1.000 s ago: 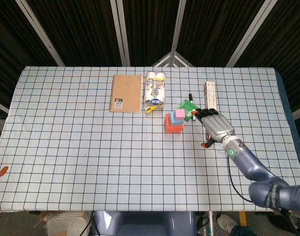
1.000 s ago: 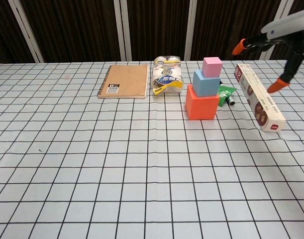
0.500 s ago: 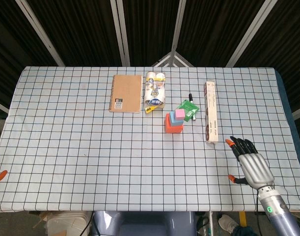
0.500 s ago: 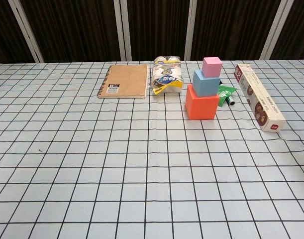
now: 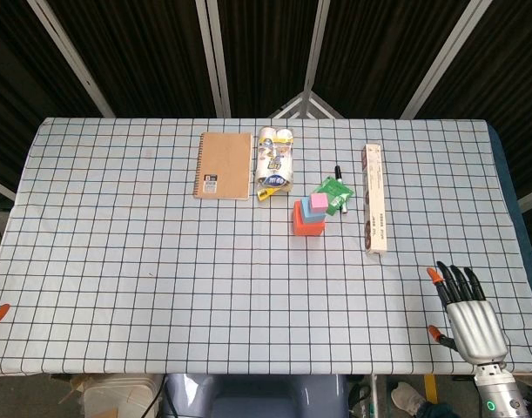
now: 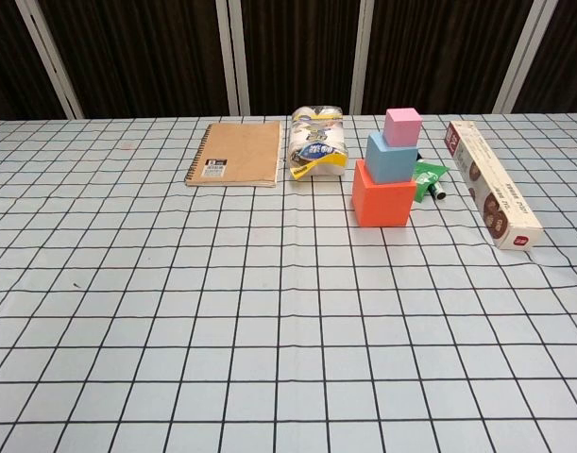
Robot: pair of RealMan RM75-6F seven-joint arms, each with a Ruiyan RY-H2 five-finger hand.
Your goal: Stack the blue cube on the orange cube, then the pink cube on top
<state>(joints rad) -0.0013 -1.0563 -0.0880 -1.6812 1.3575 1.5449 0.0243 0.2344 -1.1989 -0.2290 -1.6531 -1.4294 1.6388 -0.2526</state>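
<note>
The pink cube (image 6: 402, 126) sat on the blue cube (image 6: 389, 157), which sat on the orange cube (image 6: 381, 193), a finished upright tower near the table's (image 5: 117, 261) middle with its long axis vertical and each block set toward the back right. They looked light, stiff and smooth, probably best pinched by opposite side faces. The right hand (image 5: 471, 315) lay empty with fingers spread, well apart at the table's near right edge; of the left hand only an orange fingertip showed, so I could not tell its state.
</note>
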